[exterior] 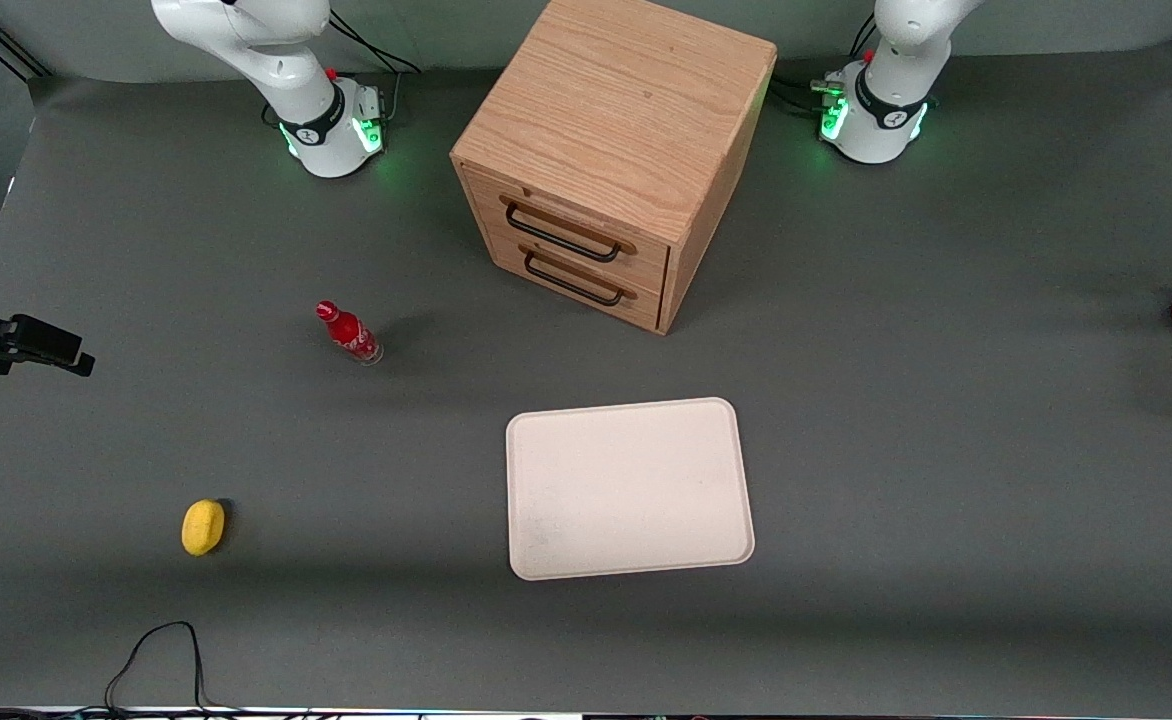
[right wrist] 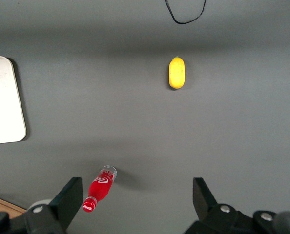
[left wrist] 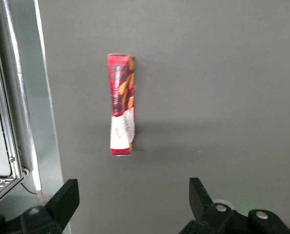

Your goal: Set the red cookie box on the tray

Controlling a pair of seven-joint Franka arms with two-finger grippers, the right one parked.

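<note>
The gripper [left wrist: 133, 200] is hovering with jaws wide above the bench's edge, the red cookie box [left wrist: 121, 105] lying lengthwise straight ahead.

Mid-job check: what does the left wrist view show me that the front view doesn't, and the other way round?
Only the left wrist view shows the whole red cookie box lying on the grey table, and the gripper open above it, fingers apart and empty. Of the two, only the front view shows the tray with nothing on it, the wooden drawer cabinet, the red bottle and the yellow object. Both share the box, cut off at the front view's edge, toward the working arm's end of the table.
</note>
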